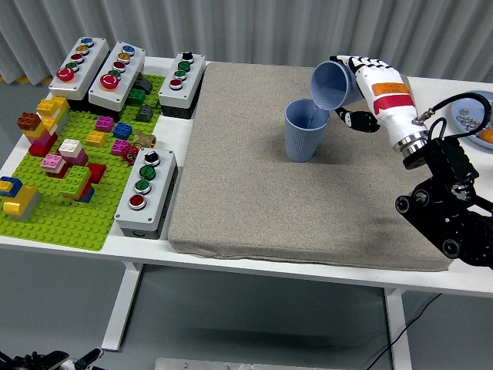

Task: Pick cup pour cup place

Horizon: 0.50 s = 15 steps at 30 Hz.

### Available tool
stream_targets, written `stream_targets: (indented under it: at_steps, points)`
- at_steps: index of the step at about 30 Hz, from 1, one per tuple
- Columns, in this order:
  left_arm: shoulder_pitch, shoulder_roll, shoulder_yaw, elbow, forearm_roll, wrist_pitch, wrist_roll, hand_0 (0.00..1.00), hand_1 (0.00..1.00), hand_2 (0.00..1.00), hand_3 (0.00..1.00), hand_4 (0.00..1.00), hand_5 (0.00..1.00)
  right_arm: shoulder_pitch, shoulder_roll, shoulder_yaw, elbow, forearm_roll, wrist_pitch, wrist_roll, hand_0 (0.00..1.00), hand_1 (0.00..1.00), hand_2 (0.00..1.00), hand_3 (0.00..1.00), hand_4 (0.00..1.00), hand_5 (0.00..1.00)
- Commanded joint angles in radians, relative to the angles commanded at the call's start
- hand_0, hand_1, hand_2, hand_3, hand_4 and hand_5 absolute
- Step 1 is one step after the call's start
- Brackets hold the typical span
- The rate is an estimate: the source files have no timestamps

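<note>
Near edge, 7 to 9 o'clock: green brick baseplate (58,200) loaded with coloured bricks, grey button box (146,191) at its right side. Centre: grey mat (254,193) covering most of the white tabletop (231,266). Black right arm in from 4 o'clock, white forearm rising to 1 o'clock. Right robot hand (368,89) closed around tilted blue cup (332,84), mouth angled down-left over the rim of the upright blue cup (306,130) on the mat. Tilted cup just above the upright one; contact unclear. Far left, 10–11 o'clock: three more button boxes (115,73). Far right edge: blue bowl (476,116), partly cut off.
</note>
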Motion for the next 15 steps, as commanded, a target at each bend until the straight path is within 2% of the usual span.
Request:
stream_targets:
  at_steps: [15]
  points:
    - [0.005, 0.001, -0.002, 0.0, 0.004, 0.0, 0.001, 0.768, 0.756, 0.808, 0.646, 0.509, 0.989, 0.021, -0.008, -0.062, -0.005, -0.031, -0.027, -0.025, 0.813, 0.683, 0.565, 0.624, 0.739, 0.031]
